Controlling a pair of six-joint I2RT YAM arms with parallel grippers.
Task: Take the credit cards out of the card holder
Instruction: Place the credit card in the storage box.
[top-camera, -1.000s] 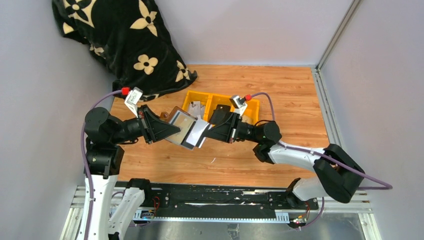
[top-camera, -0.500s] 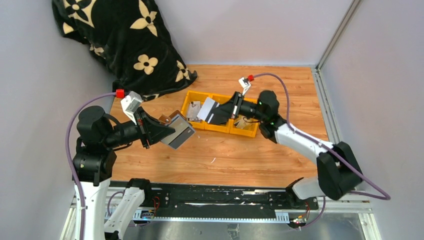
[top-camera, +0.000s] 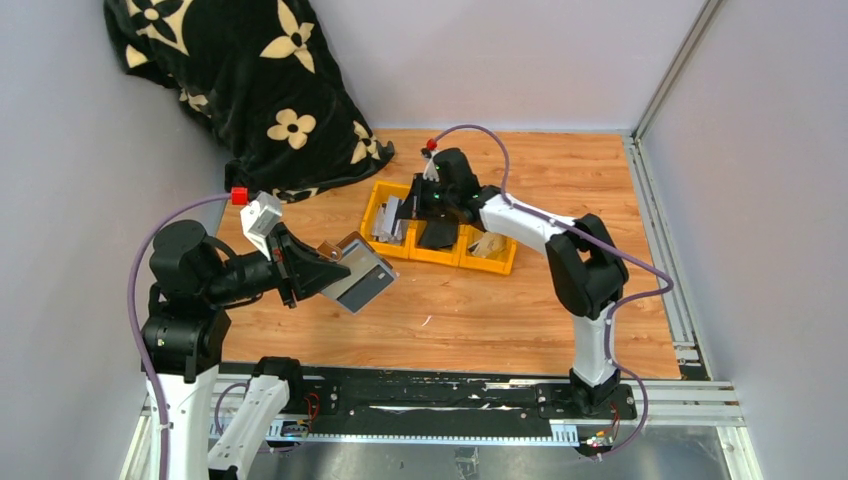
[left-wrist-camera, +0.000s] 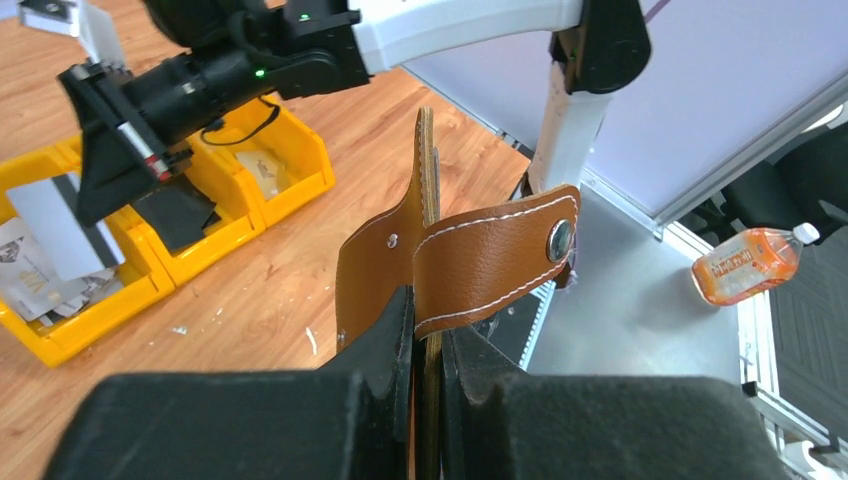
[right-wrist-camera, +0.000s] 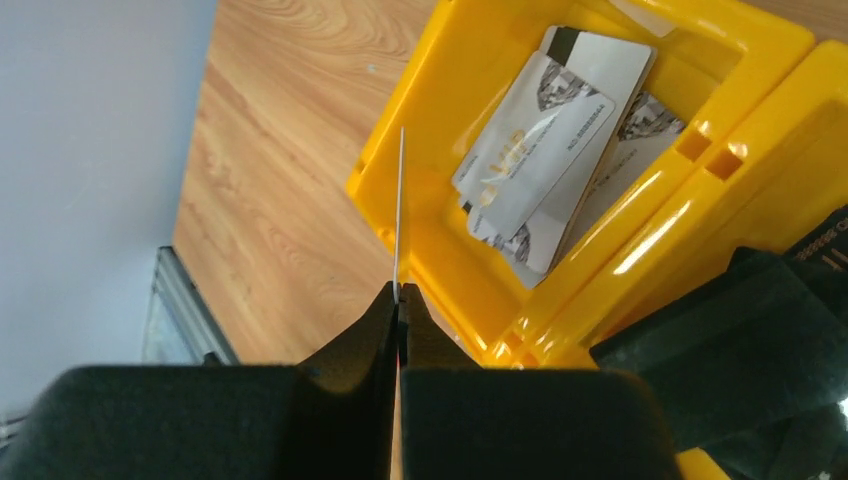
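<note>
The left tool (top-camera: 338, 268) is clamped tight on the holder (top-camera: 360, 282), which hangs clear of the tabletop (top-camera: 480, 310), at about 8 o'clock from the bins (top-camera: 440, 256). In the left wrist view its fingers (left-wrist-camera: 385, 340) pinch the brown leather at the lower edge. The holder stands upright and edge-on, with the snap strap (left-wrist-camera: 495, 262) folded across toward 3 o'clock. From above, the holder's grey inner face shows, tilted up.

Farther out, the right tool (top-camera: 402, 212) reaches in from 3 o'clock over the yellow bins and stops above the bin at the 9 o'clock end of the row. Its jaws are pressed nearly together on one card (top-camera: 388, 220). The right wrist view shows that card edge-on as a thin line rising from between the fingers, over the bin. Several pale cards (right-wrist-camera: 540, 150) lie overlapping on that bin's floor. The next bin toward 3 o'clock has something dark in it, too unclear to name.

At the far 11 o'clock corner a black blanket (top-camera: 240, 80) with cream flowers slumps against the wall, its hem on the tabletop.
</note>
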